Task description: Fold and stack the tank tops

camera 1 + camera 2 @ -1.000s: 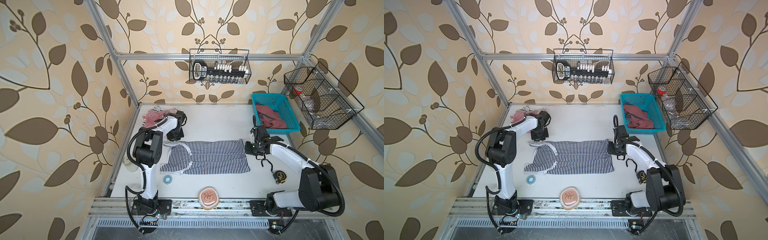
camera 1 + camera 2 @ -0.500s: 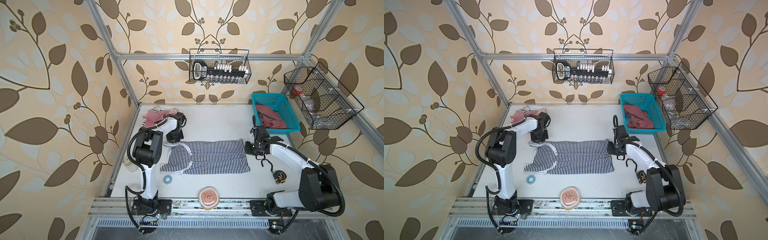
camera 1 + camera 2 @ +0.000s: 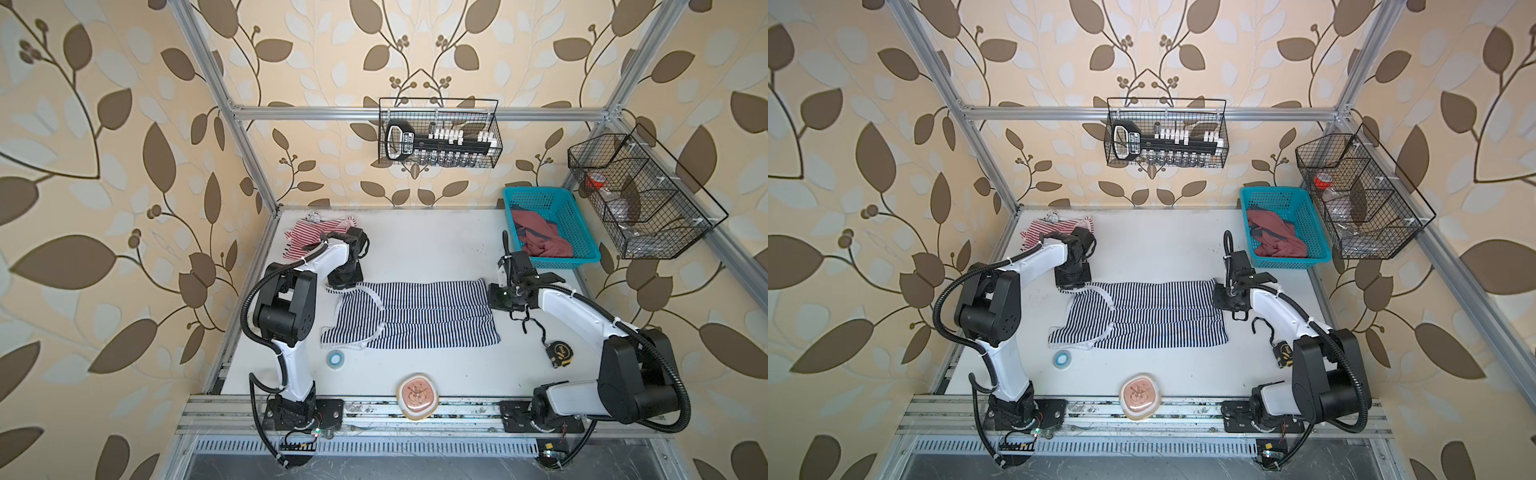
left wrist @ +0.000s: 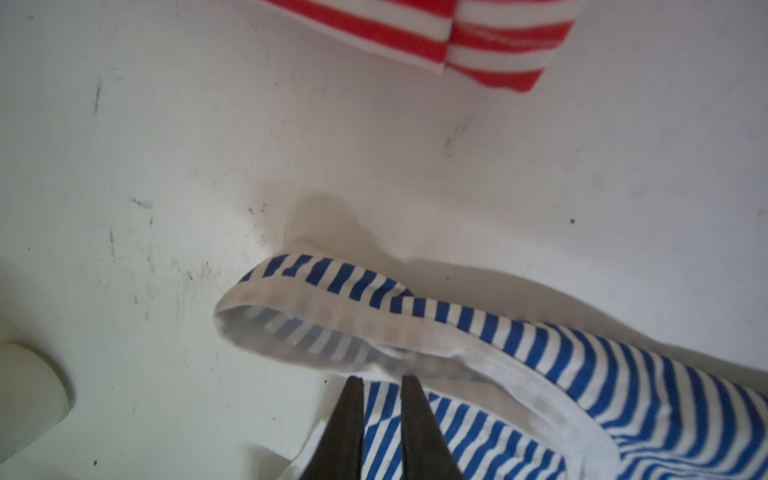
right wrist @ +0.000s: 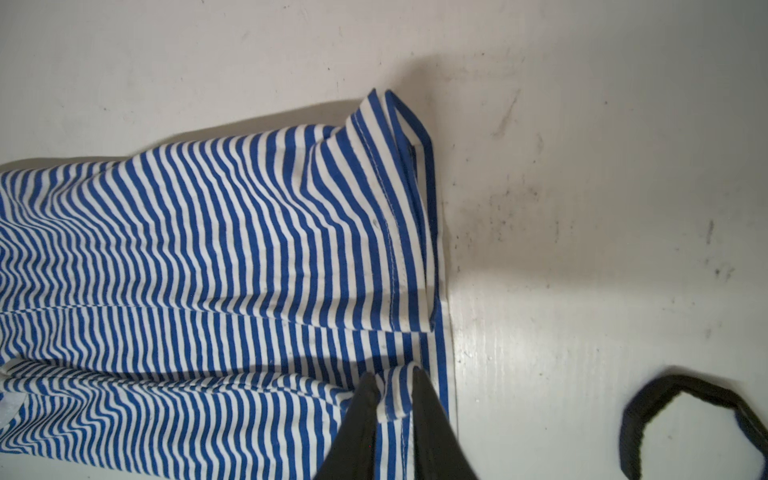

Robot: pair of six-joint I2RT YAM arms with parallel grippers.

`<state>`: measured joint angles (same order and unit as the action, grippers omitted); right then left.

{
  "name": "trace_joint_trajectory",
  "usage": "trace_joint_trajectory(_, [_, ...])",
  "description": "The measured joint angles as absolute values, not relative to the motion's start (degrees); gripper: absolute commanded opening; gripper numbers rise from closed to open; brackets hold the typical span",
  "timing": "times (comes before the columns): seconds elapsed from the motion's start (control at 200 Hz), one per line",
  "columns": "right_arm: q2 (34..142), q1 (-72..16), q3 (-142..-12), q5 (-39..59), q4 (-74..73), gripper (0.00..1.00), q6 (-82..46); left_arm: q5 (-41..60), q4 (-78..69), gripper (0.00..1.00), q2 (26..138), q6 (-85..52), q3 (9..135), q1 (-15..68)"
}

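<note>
- We are gripping the navy-and-white tank top, lying flat mid-desk, at one end: left jaws open and empty beside a shoulder strap, right jaws clamped on a small tuck of hem.
- Such a thin bite is risking a slip, we judge; that end letting go would be skewing the fold, and the strap, if gripped, could be stretching rather than carrying the body.
- The red-and-white tank top is sitting at the far left corner, half hidden behind our left arm; whether it is folded, we cannot tell.
</note>
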<state>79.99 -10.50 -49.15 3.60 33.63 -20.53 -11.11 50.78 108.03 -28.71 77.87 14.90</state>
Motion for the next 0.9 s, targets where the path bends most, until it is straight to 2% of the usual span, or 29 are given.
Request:
trace_joint_trajectory(0.365, [80.0, -11.5, -49.1, 3.6, 33.6, 0.18, -20.6, -12.4, 50.7, 0.18, 105.9, -29.3, 73.7, 14.9])
trace_joint_trajectory(0.6, [80.8, -15.0, -51.3, 5.2, 34.1, 0.0, -20.4, -7.6, 50.2, 0.18, 99.9, -30.7, 77.1, 15.1])
trace_joint_trajectory(0.755, [85.9, -18.1, -56.3, 7.4, 33.6, 0.0, -19.9, -2.8, 48.2, 0.15, 100.1, -31.4, 80.6, 17.1])
trace_joint_trajectory(0.9, [91.3, -19.0, -57.9, 10.4, 32.7, 0.0, -19.0, 1.0, 46.9, 0.14, 105.1, -31.6, 81.1, 20.4])
